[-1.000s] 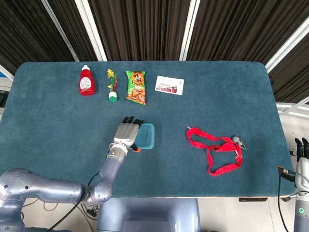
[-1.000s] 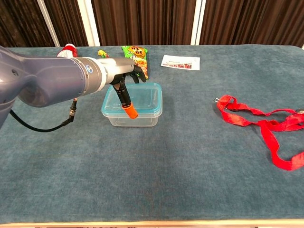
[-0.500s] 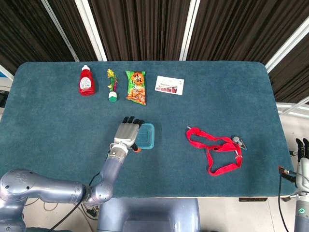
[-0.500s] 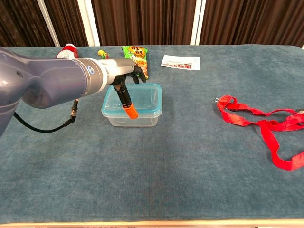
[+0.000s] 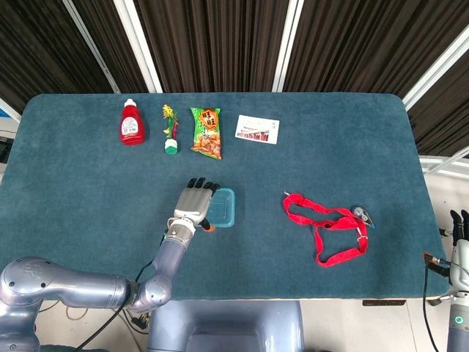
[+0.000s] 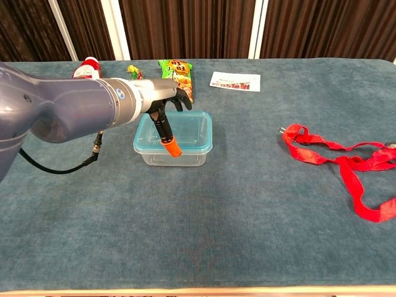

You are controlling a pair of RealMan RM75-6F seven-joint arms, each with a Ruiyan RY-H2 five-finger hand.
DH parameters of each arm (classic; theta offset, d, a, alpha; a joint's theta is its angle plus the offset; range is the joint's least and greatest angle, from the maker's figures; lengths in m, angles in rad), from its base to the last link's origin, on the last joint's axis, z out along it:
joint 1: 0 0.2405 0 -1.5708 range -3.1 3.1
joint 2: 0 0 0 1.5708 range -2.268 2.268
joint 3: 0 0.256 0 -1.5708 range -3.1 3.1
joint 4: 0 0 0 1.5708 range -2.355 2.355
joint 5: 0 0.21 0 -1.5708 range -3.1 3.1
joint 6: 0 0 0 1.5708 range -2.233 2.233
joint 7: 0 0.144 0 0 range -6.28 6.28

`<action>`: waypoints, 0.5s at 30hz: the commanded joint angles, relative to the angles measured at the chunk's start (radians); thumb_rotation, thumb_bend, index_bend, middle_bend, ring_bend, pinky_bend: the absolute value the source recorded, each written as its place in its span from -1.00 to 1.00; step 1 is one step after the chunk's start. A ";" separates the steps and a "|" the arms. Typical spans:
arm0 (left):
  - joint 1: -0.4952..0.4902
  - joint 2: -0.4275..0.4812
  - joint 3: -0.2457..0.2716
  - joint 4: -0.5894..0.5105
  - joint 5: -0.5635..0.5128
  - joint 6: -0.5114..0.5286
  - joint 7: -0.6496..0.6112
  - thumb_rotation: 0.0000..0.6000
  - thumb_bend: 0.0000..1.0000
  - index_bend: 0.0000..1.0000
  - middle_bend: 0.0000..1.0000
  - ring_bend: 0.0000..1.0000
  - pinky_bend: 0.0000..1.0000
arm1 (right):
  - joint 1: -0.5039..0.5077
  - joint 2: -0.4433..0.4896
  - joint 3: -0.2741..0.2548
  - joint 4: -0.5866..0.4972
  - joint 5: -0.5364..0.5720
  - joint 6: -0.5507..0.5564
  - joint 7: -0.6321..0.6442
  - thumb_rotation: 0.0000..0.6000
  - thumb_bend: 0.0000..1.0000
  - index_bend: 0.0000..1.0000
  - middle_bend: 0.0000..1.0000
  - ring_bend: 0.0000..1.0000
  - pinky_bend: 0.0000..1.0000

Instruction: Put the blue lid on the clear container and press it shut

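Table (image 5: pixel 88 169), blue cloth, listed left to right.

1. Ketchup bottle (image 5: pixel 132 122), back row, lying flat, red.
2. Green sprig (image 5: pixel 171 129) with a green and white base, just beside the bottle.
3. Snack packet (image 5: pixel 207 133), flat, back row.
4. Left hand (image 5: pixel 194 201), palm down over the left part of the box. Fingers (image 5: pixel 202 184) spread and reaching forward, nothing gripped. In the chest view the thumb with the orange tip (image 6: pixel 172 148) hangs down across the near wall. Whether the palm presses on the lid cannot be told.
5. Container (image 6: pixel 173 154), clear plastic, mid-table, beneath that hand. Judged light, thin-walled and slippery; likely to skate on the cloth under a sideways push.
6. Lid (image 6: pixel 193 125), blue rim, lying on top of the container. Whether it is snapped down cannot be told. Judged flexible; best pressed straight down along the rim and corners, not at the bowing centre.
7. Card (image 5: pixel 257 129), white, back row.
8. Red strap (image 5: pixel 326 226), looped, well apart to the right.
9. Right hand (image 5: pixel 459 226), at the far right edge, off the table. Fingers level, pointing forward; their spread cannot be told.
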 commanded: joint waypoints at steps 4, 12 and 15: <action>0.000 -0.003 0.000 0.001 0.007 0.003 0.005 1.00 -0.81 -0.68 -0.64 -1.00 -1.00 | 0.000 0.001 0.001 -0.001 0.001 0.000 0.001 1.00 -0.45 -0.94 -1.00 -1.00 -1.00; 0.000 -0.001 0.006 -0.004 0.005 -0.001 0.019 1.00 -0.81 -0.69 -0.68 -1.00 -1.00 | -0.001 0.002 0.003 -0.003 0.005 0.001 0.002 1.00 -0.45 -0.94 -1.00 -1.00 -1.00; 0.001 -0.002 0.006 -0.001 0.007 -0.001 0.019 1.00 -0.81 -0.69 -0.69 -1.00 -1.00 | -0.001 0.003 0.004 -0.004 0.006 0.001 0.002 1.00 -0.45 -0.94 -1.00 -1.00 -1.00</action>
